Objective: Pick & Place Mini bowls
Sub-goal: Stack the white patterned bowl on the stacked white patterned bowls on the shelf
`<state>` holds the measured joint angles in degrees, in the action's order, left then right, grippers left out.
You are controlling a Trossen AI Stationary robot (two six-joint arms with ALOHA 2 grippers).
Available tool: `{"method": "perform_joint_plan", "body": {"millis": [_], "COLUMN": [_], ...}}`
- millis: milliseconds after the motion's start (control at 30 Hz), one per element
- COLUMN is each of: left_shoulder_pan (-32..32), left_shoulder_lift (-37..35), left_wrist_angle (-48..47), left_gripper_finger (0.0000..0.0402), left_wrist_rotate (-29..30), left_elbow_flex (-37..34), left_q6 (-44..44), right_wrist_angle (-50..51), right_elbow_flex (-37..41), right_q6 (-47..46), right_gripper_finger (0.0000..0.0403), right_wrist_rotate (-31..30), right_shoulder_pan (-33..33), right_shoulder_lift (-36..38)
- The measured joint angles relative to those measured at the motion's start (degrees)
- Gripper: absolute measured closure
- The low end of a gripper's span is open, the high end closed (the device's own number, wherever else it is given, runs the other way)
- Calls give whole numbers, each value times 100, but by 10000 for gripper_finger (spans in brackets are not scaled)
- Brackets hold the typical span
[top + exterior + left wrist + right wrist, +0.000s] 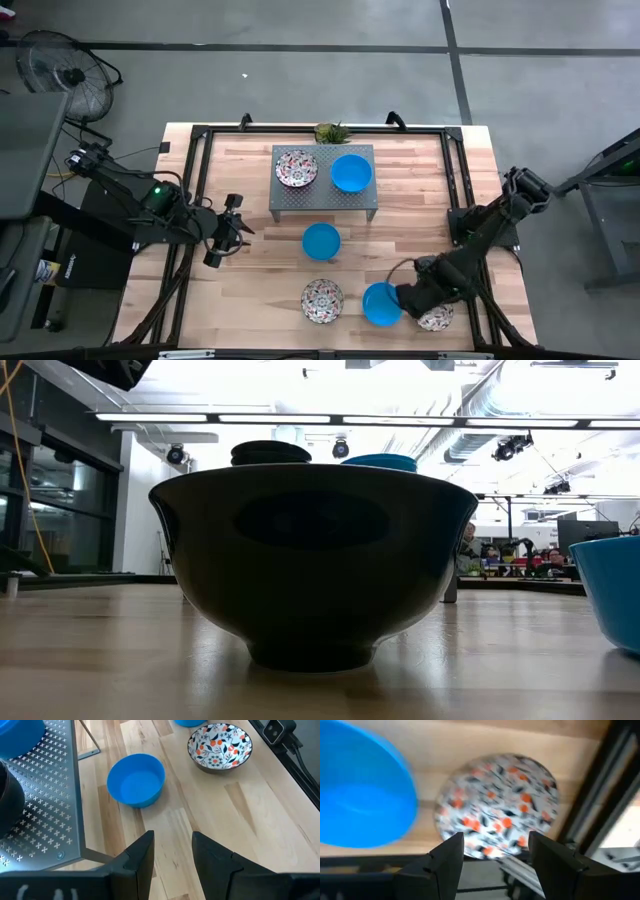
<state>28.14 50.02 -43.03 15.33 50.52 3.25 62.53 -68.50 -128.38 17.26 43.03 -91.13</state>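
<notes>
The right hand [492, 852] is held part open, empty, over a patterned bowl [497, 805] just right of a blue bowl [381, 304] at the bench's [260, 270] front. The left hand [172, 852] is held part open, empty, left of the grey rack [323, 183], which carries two bowls.

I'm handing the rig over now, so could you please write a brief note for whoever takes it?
Right gripper: open, over a floral bowl at the table's front right, beside a blue bowl.
Left gripper: open, empty, left of the grey rack.
Done: one floral bowl and one blue bowl on the rack.
Left on the table: blue bowl, floral bowl, and those two.
</notes>
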Motion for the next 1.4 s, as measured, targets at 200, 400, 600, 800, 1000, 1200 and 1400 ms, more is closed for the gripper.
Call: {"method": "perform_joint_plan", "body": {"millis": [200, 400, 600, 800, 1000, 1200, 1400], "left_shoulder_pan": [2, 1, 1, 0, 1, 2, 1], "left_shoulder_lift": [0, 0, 0, 0, 0, 0, 0], "left_wrist_angle": [-4, -50, -63, -76, -105, -214, -212], "left_gripper_finger": [273, 273, 273, 273, 273, 273, 273], "left_wrist_rotate": [-87, -87, -177, -177, -179, -252, -286], "left_elbow_flex": [0, -4, -4, -4, -7, -7, -7], "left_q6": [0, -5, -100, -151, -151, -151, -151], "right_wrist_angle": [-62, -27, -239, -515, -799, -1038, -1028], "right_elbow_flex": [-1, -1, -1, -3, -3, -3, -3], "right_q6": [127, 213, 114, -8, -22, -39, -40], "right_gripper_finger": [192, 192, 192, 192, 192, 192, 192], "right_wrist_rotate": [-403, -496, -373, -41, -42, -18, 47], "right_shoulder_pan": [-419, -453, -440, -348, -352, -315, -275], "right_shoulder_lift": [0, 0, 0, -152, -541, -833, -876]}}
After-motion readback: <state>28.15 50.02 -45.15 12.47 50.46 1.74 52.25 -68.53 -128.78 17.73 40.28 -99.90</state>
